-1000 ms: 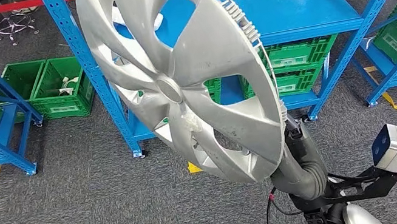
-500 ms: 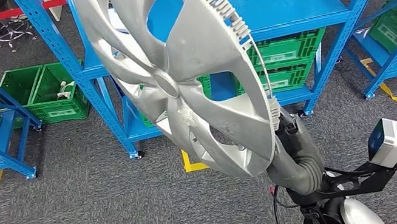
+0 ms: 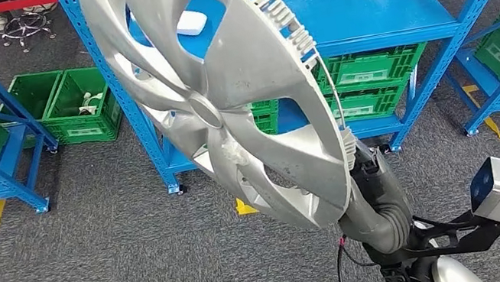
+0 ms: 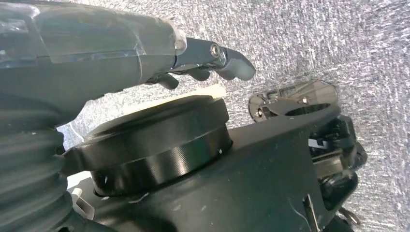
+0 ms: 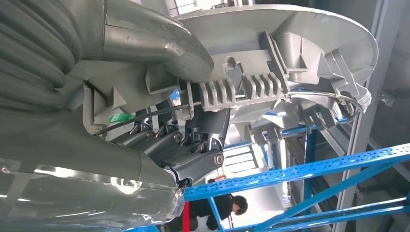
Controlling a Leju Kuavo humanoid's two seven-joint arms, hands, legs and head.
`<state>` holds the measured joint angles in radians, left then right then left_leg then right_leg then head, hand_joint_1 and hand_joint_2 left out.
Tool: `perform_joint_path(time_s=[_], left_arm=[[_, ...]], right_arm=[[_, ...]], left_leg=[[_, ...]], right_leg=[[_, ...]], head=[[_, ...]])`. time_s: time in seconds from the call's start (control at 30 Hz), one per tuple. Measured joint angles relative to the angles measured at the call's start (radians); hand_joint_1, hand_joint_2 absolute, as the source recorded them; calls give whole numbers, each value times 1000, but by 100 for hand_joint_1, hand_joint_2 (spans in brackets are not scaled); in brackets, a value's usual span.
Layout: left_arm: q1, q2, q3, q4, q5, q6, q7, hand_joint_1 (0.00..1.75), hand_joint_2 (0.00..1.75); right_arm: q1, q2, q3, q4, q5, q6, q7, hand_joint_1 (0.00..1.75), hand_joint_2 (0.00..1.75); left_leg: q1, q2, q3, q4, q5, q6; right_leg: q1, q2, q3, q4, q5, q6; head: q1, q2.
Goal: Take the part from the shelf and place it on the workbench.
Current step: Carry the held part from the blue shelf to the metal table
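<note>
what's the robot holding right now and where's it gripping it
The right hand holds the silver hubcap by its lower rim, fingers hooked behind the edge. The left hand holds nothing.

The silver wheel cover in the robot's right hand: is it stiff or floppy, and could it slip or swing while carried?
The wheel cover probably stays stiff: it keeps its round shape though the right hand grips only its rim. It looks light for its size, being thin with open cut-outs. Held at one edge, tilted, it may swing or twist.
</note>
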<state>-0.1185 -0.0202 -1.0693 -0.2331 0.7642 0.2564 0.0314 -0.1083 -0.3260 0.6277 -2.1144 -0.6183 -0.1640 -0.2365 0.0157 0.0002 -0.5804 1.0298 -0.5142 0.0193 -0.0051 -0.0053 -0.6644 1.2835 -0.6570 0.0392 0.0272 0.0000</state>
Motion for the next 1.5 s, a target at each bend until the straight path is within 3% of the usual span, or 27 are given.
perform_joint_path(time_s=[0.03, 0.07, 0.13, 0.2, 0.3, 0.37, 0.47, 0.5, 0.53, 0.57, 0.63, 0.7, 0.8, 0.87, 0.97, 1.0, 1.03, 1.1, 1.13, 1.2, 1.27, 1.37, 1.43, 1.5], left_arm=[[0, 0, 0, 1, 0, 0, 0, 0, 175], [0, 0, 0, 1, -1, 0, 0, 0, 175], [-1, -1, 0, 2, -1, 0, 0, 0, 175], [-4, -1, 0, 2, -1, 0, 0, 0, 175], [-3, -1, 0, 3, -1, 0, 1, 0, 175], [-3, -1, 0, 3, -1, 0, 0, 0, 175], [-3, 0, 0, 3, -1, 0, -1, 0, 175], [-3, 0, 0, 3, -1, 0, -2, 0, 175], [-3, 0, 0, 3, -1, 0, -2, 0, 175], [-3, 1, 0, 3, -1, 0, -2, 0, 175], [-3, 1, 0, 4, -1, 0, -2, 0, 175], [-4, 1, 0, 4, -1, 0, -4, 0, 175], [-4, 2, 0, 4, -1, 0, -6, 0, 175], [-3, 1, 0, 4, -1, 0, -4, 0, 175], [-5, 0, 0, 4, -1, 0, 4, 0, 175], [-4, 0, 0, 5, -1, 0, 6, 0, 175], [-3, 0, 0, 5, -1, 0, 7, 0, 175], [-2, 1, 0, 5, 0, 0, 8, 0, 175], [-3, 0, 0, 5, 0, 0, 8, 0, 175], [-4, 0, 0, 5, 0, 0, 7, 0, 175], [-5, -1, 0, 5, 0, 0, 5, 0, 175], [-3, -1, 0, 5, 0, 0, 2, 0, 175], [-4, 0, 0, 5, 0, 0, 0, 0, 175], [-4, 0, 0, 5, 0, 0, -2, 0, 175]], right_arm=[[0, 0, 0, 0, 1, 0, 0, 175, 175], [0, 0, 0, 0, 1, -1, 0, 175, 175], [0, 0, 0, 0, 2, -1, 0, 175, 175], [0, 0, 0, -2, 4, -1, 0, 175, 175], [-1, -1, -1, -6, 6, -1, 0, 175, 175], [-1, -1, -1, -10, 7, -1, 0, 175, 175], [-1, -1, -1, -14, 8, -1, 0, 175, 175], [-1, -1, -1, -14, 9, -1, 0, 175, 175], [0, -1, -1, -14, 9, -1, 0, 175, 175], [0, -1, 0, -14, 9, -1, 0, 175, 175], [-1, -1, 0, -15, 9, -1, 0, 175, 175], [-1, -1, 0, -16, 8, -1, 0, 175, 175], [-1, -1, -1, -17, 9, -1, 0, 175, 175], [-2, -1, 0, -17, 9, 0, 0, 175, 175], [-1, -1, 0, -17, 9, 1, 0, 175, 175], [0, -1, 0, -17, 9, 1, 0, 175, 175], [0, -1, 0, -17, 9, 1, 0, 175, 175], [0, -1, 0, -17, 9, 1, 0, 175, 175], [0, -1, 0, -17, 9, 1, 0, 175, 175], [-1, -1, -1, -17, 9, 2, 0, 175, 175], [-2, -1, 0, -18, 9, 3, 0, 175, 175], [-4, -1, -1, -18, 10, 4, 0, 175, 175], [-7, -1, -1, -18, 10, 4, 0, 175, 175], [-8, -1, -1, -18, 10, 4, 0, 175, 175]], left_leg=[[0, -3, 0, 0, 0, 0], [1, -8, 2, 0, 0, -1], [1, -17, 3, 0, 1, -5], [1, -28, -3, 1, 6, -15], [4, -35, -12, -1, 12, -35], [3, -20, -28, 33, -16, -42], [2, -1, -107, 207, -107, -47], [2, -1, -127, 253, -121, -48], [2, 0, -130, 266, -117, -48], [2, 3, -115, 241, -94, -47], [0, 23, -47, 117, -32, -40], [-6, 45, 0, 22, -7, -31], [-9, 36, 2, 2, -6, -17], [-5, 22, 1, -2, 0, -7], [-3, 3, -1, -3, 5, 1], [-4, -4, -2, -3, 5, 2], [-4, -11, -3, -2, 6, 2], [-4, -25, -1, -2, 6, 2], [-4, -31, 1, -2, 6, 1], [-4, -42, 0, -3, 8, -5], [-3, -49, -8, -4, 13, -16], [-2, -52, -13, -7, 16, -33], [-4, -25, -34, 37, -18, -41], [-4, 1, -84, 149, -83, -45]], right_leg=[[-3, 0, -1, 3, 12, 1], [-5, 2, 17, -36, 43, 1], [-6, 16, 82, -174, 115, -4], [-4, 29, 122, -266, 143, -12], [-2, 20, 125, -286, 143, -29], [-3, 7, 129, -301, 152, -44], [1, -10, 128, -306, 156, -55], [3, -16, 127, -304, 156, -56], [5, -21, 126, -302, 155, -56], [6, -25, 126, -299, 154, -56], [8, -32, 127, -291, 148, -52], [12, -37, 124, -281, 142, -42], [12, -50, 121, -279, 140, -29], [8, -37, 112, -254, 116, -16], [0, -6, 44, -90, 25, 0], [-2, -3, 19, -36, 6, 2], [-3, -2, 7, -10, 6, 3], [-5, 0, 26, -57, 56, 0], [-5, 8, 55, -124, 96, -4], [-4, 31, 105, -236, 140, -13], [-2, 42, 120, -276, 142, -21], [-2, 29, 119, -287, 148, -37], [-5, 15, 123, -301, 157, -50], [-2, 0, 124, -304, 159, -56]], head=[[4, 0], [7, 0], [14, 0], [18, 0], [18, 0], [10, 0], [-15, 0], [-20, 0], [-24, 0], [-27, 0], [-32, 0], [-34, 0], [-31, 0], [-26, 0], [-8, 0], [-4, 0], [0, 0], [7, 0], [11, 0], [16, 0], [19, 0], [18, 0], [7, 0], [-9, 0]])
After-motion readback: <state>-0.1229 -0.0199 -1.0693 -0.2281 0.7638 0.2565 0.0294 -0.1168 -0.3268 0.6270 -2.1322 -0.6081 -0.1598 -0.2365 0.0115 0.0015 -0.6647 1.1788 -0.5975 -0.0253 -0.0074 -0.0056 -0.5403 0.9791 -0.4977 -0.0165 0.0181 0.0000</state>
